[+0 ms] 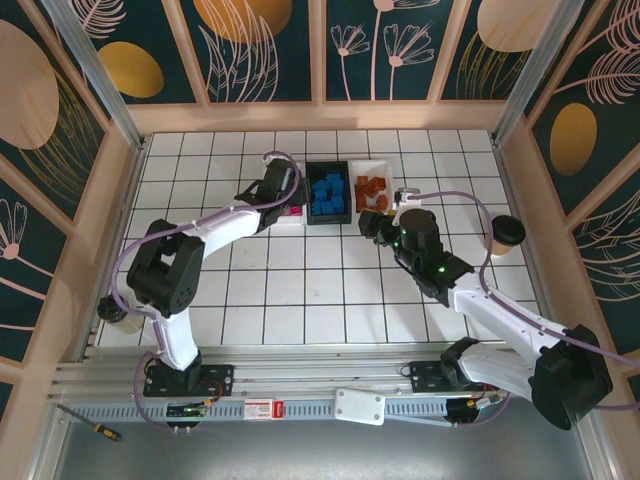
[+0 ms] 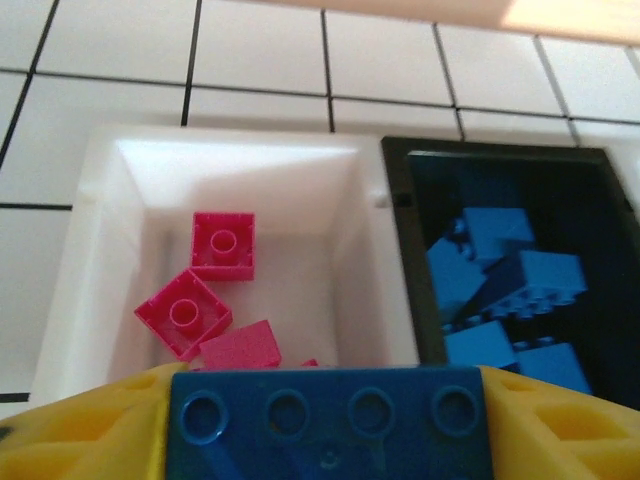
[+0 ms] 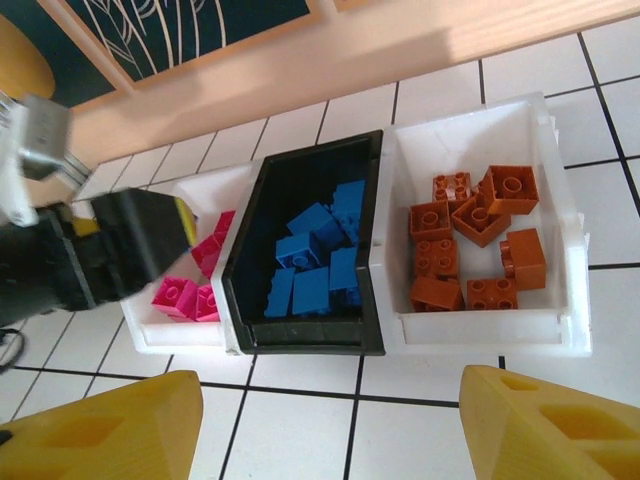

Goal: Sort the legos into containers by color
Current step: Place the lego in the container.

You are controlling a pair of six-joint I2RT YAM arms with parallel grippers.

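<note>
Two yellow fingers (image 2: pixel 85 425) of my left gripper (image 2: pixel 330 450) clamp a blue brick (image 2: pixel 330 415) over the left white tray (image 2: pixel 240 180) holding pink bricks (image 2: pixel 222 245). Right of it, the black tray (image 2: pixel 500 155) holds blue bricks (image 2: pixel 500 290). My right gripper (image 3: pixel 330 425) gapes open, near the right white tray (image 3: pixel 572 250) of orange bricks (image 3: pixel 470 215).

Glossy plastic legos (image 3: pixel 510 190), smooth plastic containers (image 3: pixel 480 332), smooth white tiled table (image 1: pixel 300 290).

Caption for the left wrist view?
Left end effector grips a blue four-stud brick near the white tray of magenta bricks, beside the black tray of blue bricks.
</note>
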